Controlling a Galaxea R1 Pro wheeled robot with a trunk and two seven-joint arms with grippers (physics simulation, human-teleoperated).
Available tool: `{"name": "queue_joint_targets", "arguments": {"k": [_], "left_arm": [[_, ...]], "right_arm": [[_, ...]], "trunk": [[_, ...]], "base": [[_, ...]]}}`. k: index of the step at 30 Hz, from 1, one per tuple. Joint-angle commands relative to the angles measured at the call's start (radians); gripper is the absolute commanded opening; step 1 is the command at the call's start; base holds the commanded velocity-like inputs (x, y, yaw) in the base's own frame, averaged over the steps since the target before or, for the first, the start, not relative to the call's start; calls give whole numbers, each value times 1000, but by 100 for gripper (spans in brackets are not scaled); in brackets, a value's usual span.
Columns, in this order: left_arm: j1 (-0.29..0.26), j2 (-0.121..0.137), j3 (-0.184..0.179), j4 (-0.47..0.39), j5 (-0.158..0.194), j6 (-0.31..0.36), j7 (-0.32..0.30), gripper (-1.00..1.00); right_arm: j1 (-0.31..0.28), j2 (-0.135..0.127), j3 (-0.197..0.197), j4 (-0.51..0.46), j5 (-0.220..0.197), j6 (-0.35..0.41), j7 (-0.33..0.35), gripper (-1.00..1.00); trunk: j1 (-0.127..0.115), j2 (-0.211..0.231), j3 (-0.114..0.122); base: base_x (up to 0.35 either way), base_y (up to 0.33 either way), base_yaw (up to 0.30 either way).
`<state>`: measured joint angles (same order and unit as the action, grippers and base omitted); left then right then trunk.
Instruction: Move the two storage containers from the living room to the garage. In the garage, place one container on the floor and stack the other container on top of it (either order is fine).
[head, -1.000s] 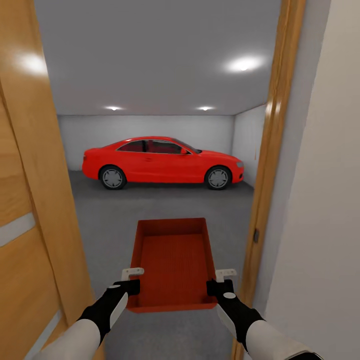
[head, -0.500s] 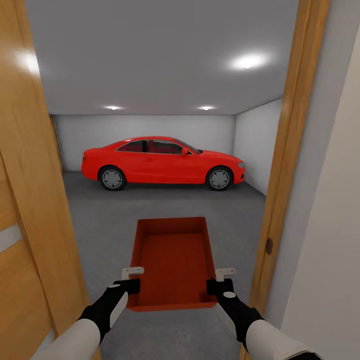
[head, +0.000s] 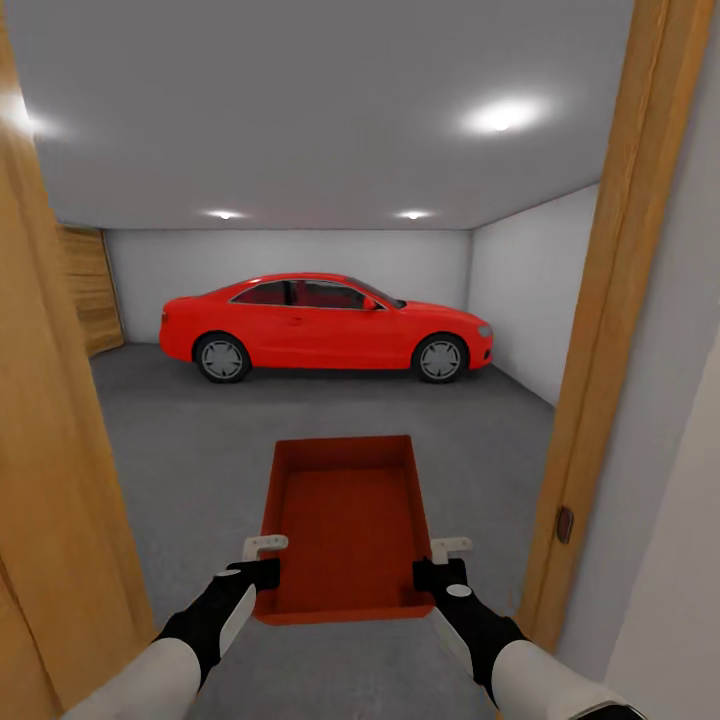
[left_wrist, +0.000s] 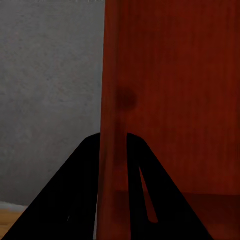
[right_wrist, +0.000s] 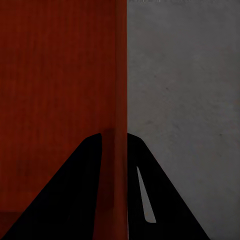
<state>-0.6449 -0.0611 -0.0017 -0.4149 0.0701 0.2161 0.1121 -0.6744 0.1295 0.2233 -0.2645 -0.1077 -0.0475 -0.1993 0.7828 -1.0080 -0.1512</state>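
The door frame (head: 610, 330) has slid outward as the view advanced. Both arms reach forward at lower centre, left gripper (head: 262, 562) and right gripper (head: 440, 562) clamping the storage container's (head: 345, 520) side walls.

The head camera looked forward and down through a doorway into the garage (head: 300, 130); each wrist camera sat close along a wall of the storage container (head: 346, 520), sharing it and the floor (head: 190, 430).

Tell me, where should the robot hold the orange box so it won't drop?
By its long thin side walls, one hand from each side. The storage container is wide and open-topped, so the left hand and right hand each pinch a wall near the close end, keeping it level.
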Motion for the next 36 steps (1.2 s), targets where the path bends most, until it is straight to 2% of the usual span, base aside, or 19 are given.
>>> {"name": "queue_joint_targets", "arguments": {"k": [1,36], "left_arm": [[1,12,-1,-1,-10,8,17,-100],[1,12,-1,-1,-10,8,17,-100]], "right_arm": [[-2,-1,-25,-4,1,-5,-6,-100],[-2,-2,-25,-4,0,-10,-8,-100]], "trunk": [[1,-1,-1],[1,-1,-1]], "base": [[320,0,0],[321,0,27]]}}
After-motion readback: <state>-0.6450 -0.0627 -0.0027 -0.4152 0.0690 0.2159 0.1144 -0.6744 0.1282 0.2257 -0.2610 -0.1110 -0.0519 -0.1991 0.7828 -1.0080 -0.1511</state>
